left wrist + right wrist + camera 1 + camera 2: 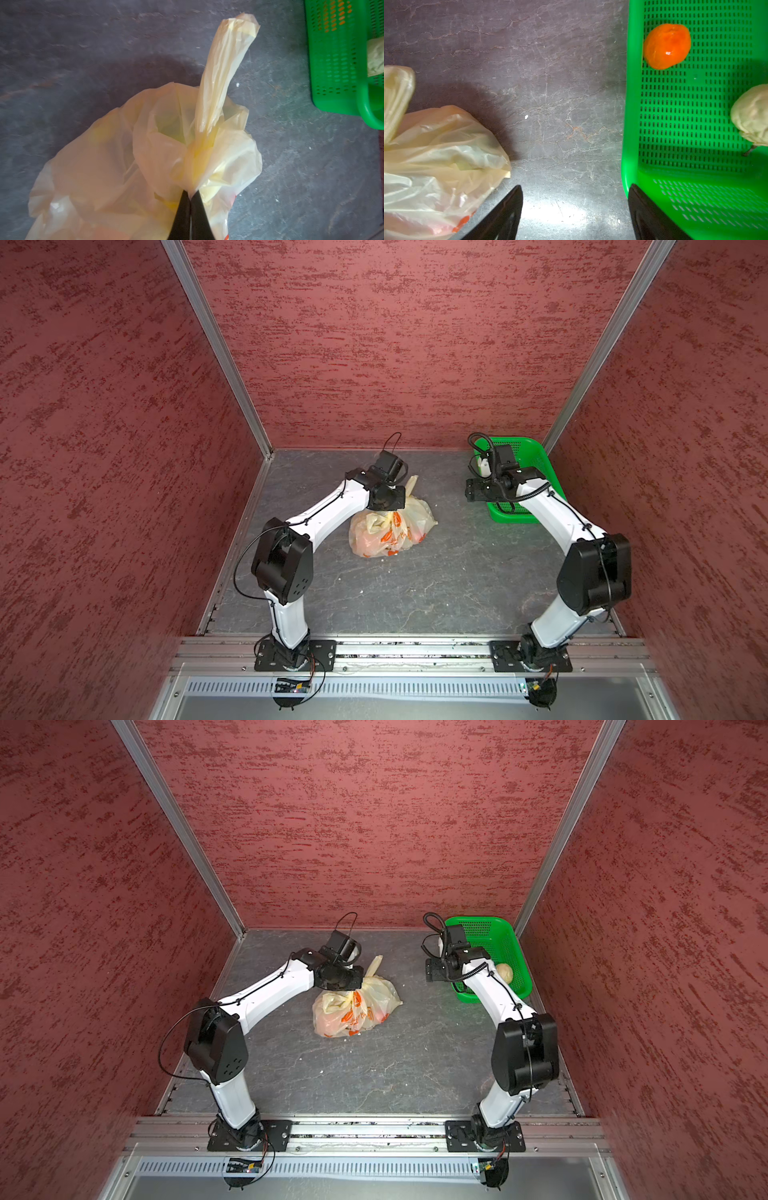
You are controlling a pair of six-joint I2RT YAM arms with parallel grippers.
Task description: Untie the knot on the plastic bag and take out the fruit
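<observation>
1. The plastic bag (390,531) carries an orange print (394,534) on its cream film. It is too blurred and crumpled for me to read any word or brand.
2. The plastic bag lies on the grey counter (415,593), left of the middle and towards the back. Vague red and orange shapes show through its film, and I cannot name them.
3. My left fingers (189,197) are clenched together on a gathered pleat of the bag's film, right at the knot (198,155).
4. One handle loop (226,68) stands up out of the knot, pointing away from my left fingers.
5. In both top views my left wrist hangs over the top of the bag and hides the knot.
6. My right fingers (575,188) stand wide apart and hold nothing. They hover over bare counter between the bag and the green basket (540,448), just beside the basket's near corner.
7. The basket sits at the back right, well apart from the bag. An orange (667,46) lies in it near one wall, and a cream bumpy fruit (751,116) lies apart from that.
8. My right forearm crosses above the basket in both top views and covers part of it. The orange is hidden there.
9. Red textured walls (374,344) close in the counter on three sides.
</observation>
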